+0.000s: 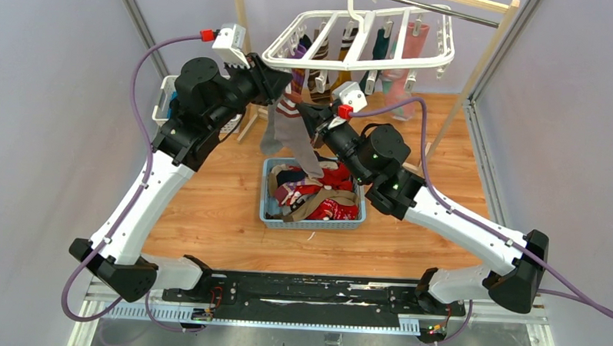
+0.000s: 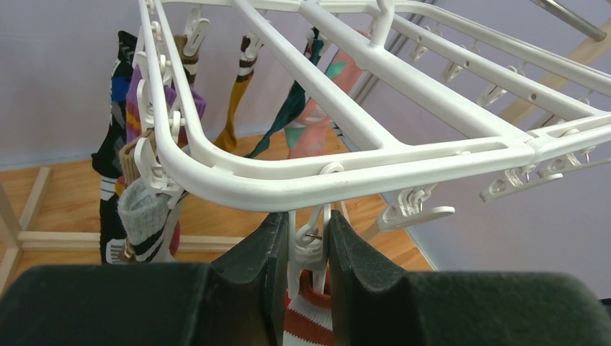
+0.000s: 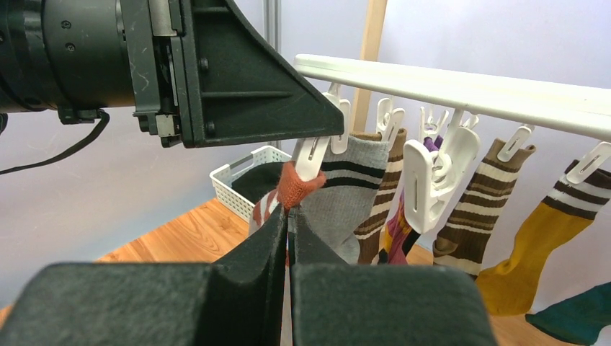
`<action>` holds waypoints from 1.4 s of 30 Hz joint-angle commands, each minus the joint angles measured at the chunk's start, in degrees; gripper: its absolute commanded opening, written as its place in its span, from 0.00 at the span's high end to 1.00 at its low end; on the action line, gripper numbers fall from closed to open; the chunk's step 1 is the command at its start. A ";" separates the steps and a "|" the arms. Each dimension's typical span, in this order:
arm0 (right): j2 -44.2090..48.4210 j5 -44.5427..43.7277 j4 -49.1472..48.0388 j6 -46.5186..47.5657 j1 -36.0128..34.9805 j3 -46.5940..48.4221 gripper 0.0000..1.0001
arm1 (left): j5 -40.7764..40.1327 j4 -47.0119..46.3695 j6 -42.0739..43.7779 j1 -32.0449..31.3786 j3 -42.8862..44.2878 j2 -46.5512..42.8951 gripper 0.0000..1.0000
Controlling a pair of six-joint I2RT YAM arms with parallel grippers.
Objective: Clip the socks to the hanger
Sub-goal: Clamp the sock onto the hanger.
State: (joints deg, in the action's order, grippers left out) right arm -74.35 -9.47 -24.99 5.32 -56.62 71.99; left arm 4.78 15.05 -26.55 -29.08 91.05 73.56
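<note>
The left fingers (image 2: 277, 244) pinched one clip (image 2: 310, 241) on the hanger's (image 2: 302, 184) near rail, narrow around it. The right fingers (image 3: 277, 238) gripped the sock (image 3: 292, 189) by its cuff, just under that rail. If the clip closed early, the cuff could miss and drop. One hanger, one held sock and one basket (image 1: 266, 195) below the hanger; the hung socks (image 3: 497, 187) overlapped too much to count.

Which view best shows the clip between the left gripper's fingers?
Left wrist: the clip sits centred between both fingers. Right wrist shows its lower part under the left gripper; the top view hides it.
</note>
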 commanded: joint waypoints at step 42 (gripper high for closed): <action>8.94 3.48 12.86 -6.49 0.63 -4.94 0.38 | -2.17 0.36 4.21 -0.43 -3.59 -5.46 0.26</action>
State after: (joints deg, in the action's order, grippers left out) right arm -70.74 -7.27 -18.17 1.41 -56.62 68.62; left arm 2.50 15.25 -24.29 -29.08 88.31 69.73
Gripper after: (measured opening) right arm 0.609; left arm 0.739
